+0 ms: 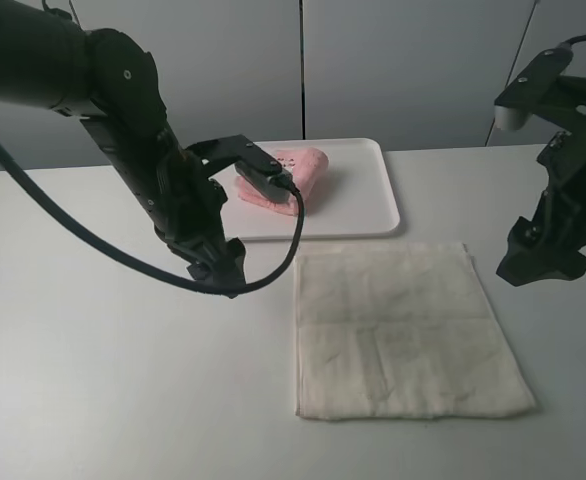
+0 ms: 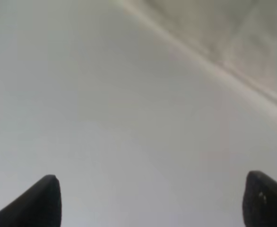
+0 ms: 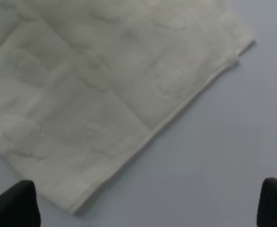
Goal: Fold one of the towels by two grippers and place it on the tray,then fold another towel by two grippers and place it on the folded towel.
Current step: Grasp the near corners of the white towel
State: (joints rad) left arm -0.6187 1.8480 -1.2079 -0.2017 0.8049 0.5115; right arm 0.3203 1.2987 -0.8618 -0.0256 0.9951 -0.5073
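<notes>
1. The pale pink terry towel is folded into a lumpy bundle and sits on the flat white rectangular plastic tray, around its middle. The left arm hides part of it.
2. The cream off-white terry towel is spread flat and creased on the white table, just in front of the tray's near rim. Can't tell if they touch.
3. The left black two-fingered claw has its jaws wide apart, gripping nothing, over the table near the cream towel's far-left corner.
4. The right black two-fingered claw has its jaws wide apart, holding nothing, beside the cream towel's far-right corner.
</notes>
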